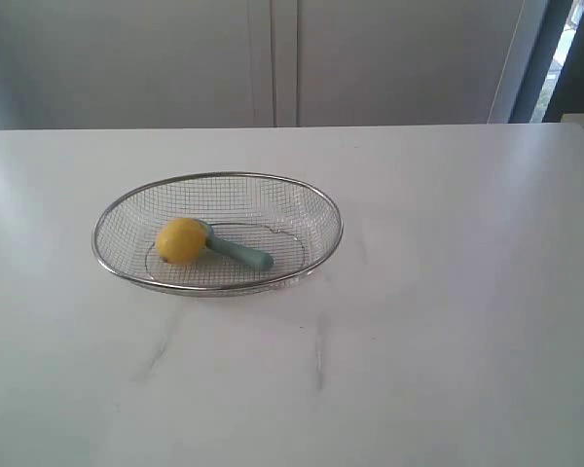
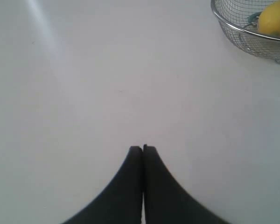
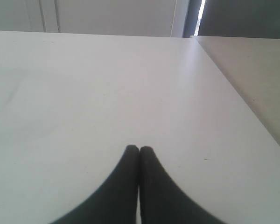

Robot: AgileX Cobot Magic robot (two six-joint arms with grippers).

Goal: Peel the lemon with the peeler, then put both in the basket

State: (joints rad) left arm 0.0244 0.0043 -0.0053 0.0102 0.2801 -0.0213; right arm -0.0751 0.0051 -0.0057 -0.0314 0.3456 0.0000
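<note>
While my left claw point(image 2: 143, 148) hangs over the bare white table point(image 2: 107, 93), its two dark fingers are pressed flat together with nothing between them. Ahead of it and to the right, the basket point(image 1: 95, 243) sits on the tabletop, left of the table's middle. A corner of its mesh wall, with a bit of yellow fruit behind it, also shows at the edge of my left wrist view.

The lemon point(image 1: 182, 240) lies on the basket floor toward the left end. The peeler point(image 1: 241, 255) lies in the basket too, just right of the lemon. Its teal handle points right and toward the camera, and its blade end is tucked against the fruit and mostly hidden by it. I cannot tell from here whether the lemon's skin has been cut.

Farther right, my right claw point(image 3: 139, 149) is clenched as well, fingertips touching and gripping nothing. It hangs over plain tabletop with an edge of the table in sight.
</note>
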